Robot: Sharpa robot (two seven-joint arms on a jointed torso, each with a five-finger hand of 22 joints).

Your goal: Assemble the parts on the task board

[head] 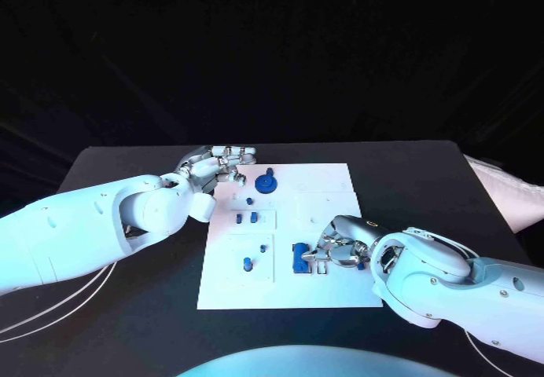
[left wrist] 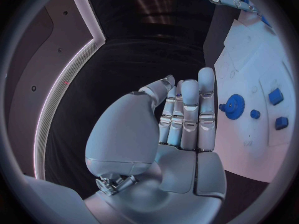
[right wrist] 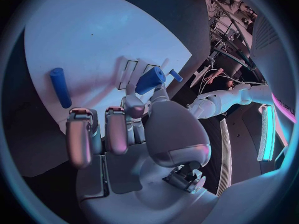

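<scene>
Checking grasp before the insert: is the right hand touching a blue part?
Touching. The right wrist view shows the right hand pinching a blue part at its fingertips.

Light: cool blue cast falling from above, background staying dark.
Distortion: wrist views bending edges, rims vignetting.

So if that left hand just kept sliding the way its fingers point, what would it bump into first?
Most likely nothing on the white task board. In the left wrist view the left hand has its fingers stretched out flat beside the board's edge, the gear off to their right. Depth is hard to judge, so that isn't certain.
</scene>
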